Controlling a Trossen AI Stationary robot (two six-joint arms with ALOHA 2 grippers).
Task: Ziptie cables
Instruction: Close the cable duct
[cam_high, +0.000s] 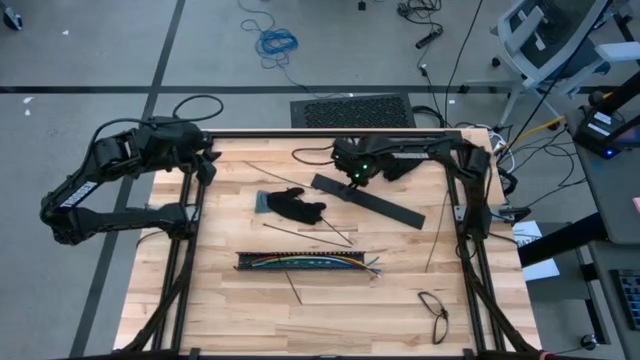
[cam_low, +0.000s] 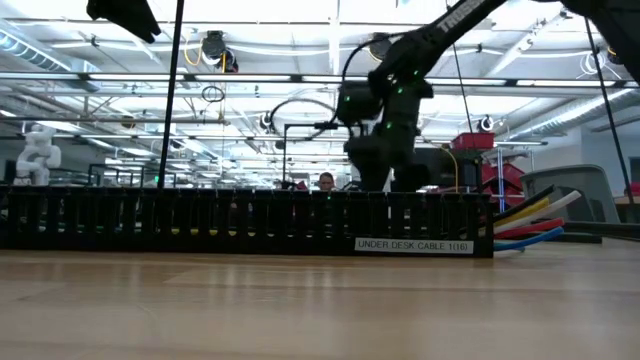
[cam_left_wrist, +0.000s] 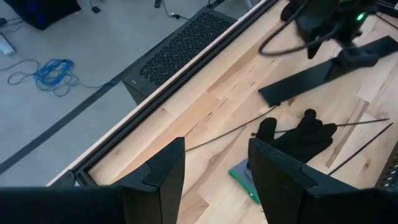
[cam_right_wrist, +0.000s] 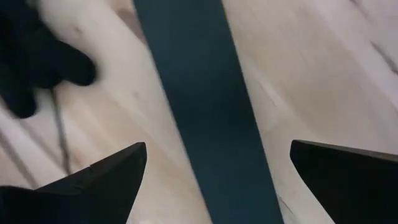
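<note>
The cables (cam_high: 300, 263), grey, yellow, green and other colours, lie inside a long black slotted tray (cam_high: 250, 262) near the table's middle. Their ends (cam_low: 530, 222) stick out of the tray's right end. A thicker black cable (cam_high: 433, 312) lies looped at the near right. My right gripper (cam_right_wrist: 217, 155) hangs open, pointing down, above the left end of a flat black bar (cam_right_wrist: 199, 93), one finger on either side of it, clear of it. My left gripper (cam_left_wrist: 217, 149) waits open at the far left corner (cam_high: 208, 165), above the table.
A black glove (cam_high: 295, 205) with a grey-green cuff lies left of the flat bar (cam_high: 370, 202). Thin straight black strips (cam_high: 305, 222) (cam_high: 293, 288) lie scattered on the wood. The black frame's posts (cam_high: 462, 200) stand along both table sides.
</note>
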